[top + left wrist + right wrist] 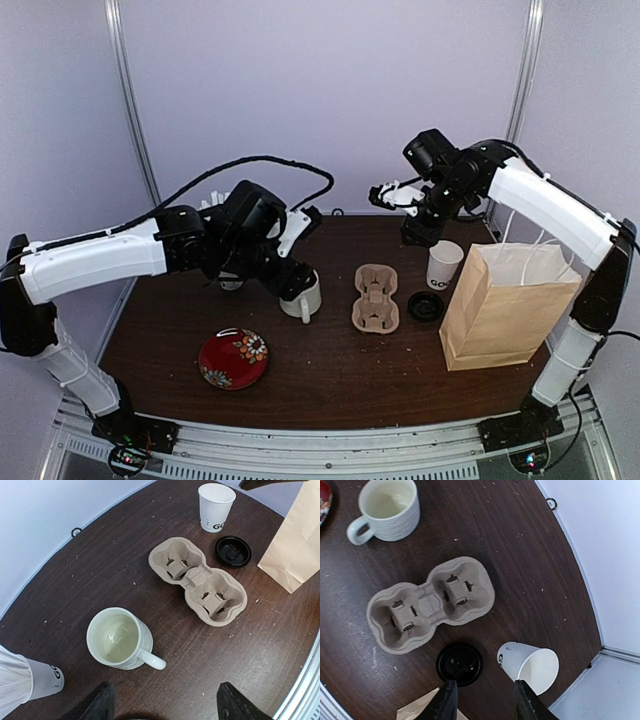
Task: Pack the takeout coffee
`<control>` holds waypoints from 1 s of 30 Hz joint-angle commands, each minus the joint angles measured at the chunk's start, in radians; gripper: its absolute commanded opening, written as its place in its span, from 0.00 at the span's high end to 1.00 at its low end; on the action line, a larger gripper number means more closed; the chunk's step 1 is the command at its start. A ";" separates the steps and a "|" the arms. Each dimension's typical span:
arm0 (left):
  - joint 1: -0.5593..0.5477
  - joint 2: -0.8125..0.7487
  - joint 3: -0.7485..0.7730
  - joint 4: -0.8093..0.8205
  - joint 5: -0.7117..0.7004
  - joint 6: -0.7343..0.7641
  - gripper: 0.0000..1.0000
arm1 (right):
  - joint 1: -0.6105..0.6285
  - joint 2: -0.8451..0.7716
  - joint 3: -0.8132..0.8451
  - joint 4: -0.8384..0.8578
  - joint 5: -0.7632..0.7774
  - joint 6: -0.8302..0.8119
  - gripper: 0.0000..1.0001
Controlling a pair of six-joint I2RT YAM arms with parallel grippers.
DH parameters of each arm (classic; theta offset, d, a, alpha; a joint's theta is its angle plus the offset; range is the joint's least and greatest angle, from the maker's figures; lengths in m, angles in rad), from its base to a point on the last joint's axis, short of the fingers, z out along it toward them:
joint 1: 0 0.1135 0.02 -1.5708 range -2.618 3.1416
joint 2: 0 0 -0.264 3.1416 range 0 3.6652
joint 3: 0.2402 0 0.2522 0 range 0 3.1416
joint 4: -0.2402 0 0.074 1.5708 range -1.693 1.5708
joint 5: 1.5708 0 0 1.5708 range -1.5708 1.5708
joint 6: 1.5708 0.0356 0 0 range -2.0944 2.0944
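My left claw (165, 702): fingers apart, empty, near the mug (119, 638).
My right claw (485, 695): fingers apart, empty, over the black lid (460, 664).
Paper cup (529, 666): upright on the tabletop (520, 540), uncovered, just beside the black lid and the paper bag (505, 305).

Dark brown wooden tabletop (330, 370), matte, dusted with pale specks and crumbs. Plain pale lavender-grey wall panels (330, 90) close in the far, left and right sides. Slim silver metal upright (128, 100) far left, another far right. Ribbed aluminium rail (330, 450) along near edge. Light even, shadows faint
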 commanded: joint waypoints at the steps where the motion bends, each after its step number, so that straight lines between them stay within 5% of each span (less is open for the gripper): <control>1: 0.000 -0.071 -0.040 0.048 -0.041 -0.031 0.26 | -0.003 0.128 0.092 0.014 0.194 0.097 0.59; 5: 0.000 -0.083 -0.063 0.050 -0.041 -0.044 0.26 | -0.031 0.256 0.149 0.027 0.304 0.167 0.53; 20: -0.001 -0.087 -0.115 0.090 -0.004 -0.053 0.26 | -0.226 0.448 0.217 -0.093 0.172 0.264 0.48; 30: 0.000 -0.077 -0.120 0.094 -0.004 -0.049 0.26 | -0.251 0.463 0.168 -0.095 0.111 0.270 0.67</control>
